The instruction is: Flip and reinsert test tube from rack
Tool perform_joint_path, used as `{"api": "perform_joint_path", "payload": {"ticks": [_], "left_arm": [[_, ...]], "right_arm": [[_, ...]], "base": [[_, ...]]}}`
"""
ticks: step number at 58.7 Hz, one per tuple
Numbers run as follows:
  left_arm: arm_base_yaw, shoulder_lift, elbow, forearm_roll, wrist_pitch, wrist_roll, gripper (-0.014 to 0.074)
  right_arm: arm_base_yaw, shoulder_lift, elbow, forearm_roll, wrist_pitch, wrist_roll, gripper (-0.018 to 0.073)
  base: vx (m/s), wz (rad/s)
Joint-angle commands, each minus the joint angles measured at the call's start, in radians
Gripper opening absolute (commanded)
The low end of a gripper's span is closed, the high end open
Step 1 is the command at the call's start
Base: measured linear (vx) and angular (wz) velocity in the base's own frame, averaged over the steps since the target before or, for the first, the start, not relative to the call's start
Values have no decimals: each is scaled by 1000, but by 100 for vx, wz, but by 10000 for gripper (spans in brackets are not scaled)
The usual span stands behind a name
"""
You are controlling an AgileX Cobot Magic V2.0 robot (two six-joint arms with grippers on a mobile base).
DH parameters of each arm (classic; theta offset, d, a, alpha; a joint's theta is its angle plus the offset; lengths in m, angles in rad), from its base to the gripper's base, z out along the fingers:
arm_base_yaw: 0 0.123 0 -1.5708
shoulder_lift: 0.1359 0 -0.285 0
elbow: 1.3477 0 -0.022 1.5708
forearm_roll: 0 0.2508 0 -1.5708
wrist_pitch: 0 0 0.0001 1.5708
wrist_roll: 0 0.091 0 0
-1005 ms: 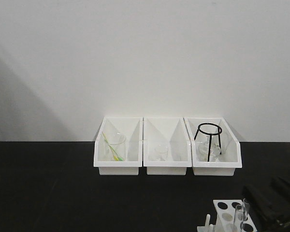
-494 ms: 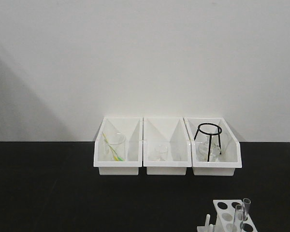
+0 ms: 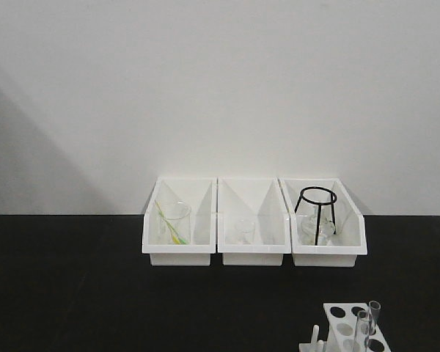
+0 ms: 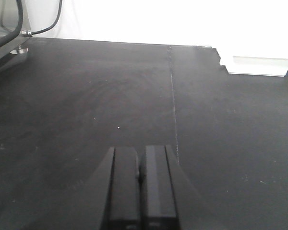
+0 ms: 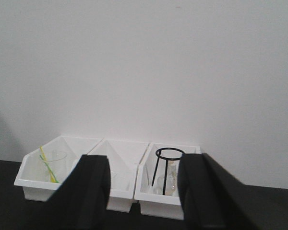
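The small white test tube rack [image 3: 345, 331] stands at the bottom right edge of the front view, with round holes in its top plate and pegs on its left side. Two clear test tubes [image 3: 367, 326] stand upright in it. Neither gripper shows in the front view. My left gripper [image 4: 140, 160] shows in its wrist view, shut with nothing between the fingers, low over the black table. My right gripper [image 5: 143, 184] is open and empty in its wrist view, raised and facing the three bins; the rack does not show there.
Three white open-front bins stand side by side against the white wall. The left bin [image 3: 177, 253] holds a beaker with a yellow-green stick, the middle bin [image 3: 251, 253] small glassware, the right bin [image 3: 328, 253] a black wire tripod and a flask. Cables lie at the table's far left [image 4: 19, 28].
Earlier my right gripper was at the bottom right of the front view beside the rack. It has left that view. The rack and tubes have not moved.
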Motion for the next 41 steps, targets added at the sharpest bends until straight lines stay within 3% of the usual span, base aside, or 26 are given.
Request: {"api": "perform_joint_path", "payload": {"ticks": [1,12,19,27,37,41], "left_arm": [[-7,-10,0,-4,-88,0,-6],[-7,-10,0,-4,-88,0,-6],[-7,-10,0,-4,-88,0,-6],[-7,-10,0,-4,-88,0,-6],[-7,-11,0,-4,-88,0,-6],[-7,-11,0,-4,-88,0,-6]], "right_arm": [[-6,-41,-29,74,-24,-78,301],[-6,-224,6,343,99,-468,123],[-6,-363,89,421,99,-587,8],[-6,-492,201,404,99,-567,-14],[-6,-489,334,343,81,-440,-12],[-6,-490,330,316,177,-390,-12]], "base": [[0,0],[0,0],[0,0],[0,0],[0,0],[0,0]]}}
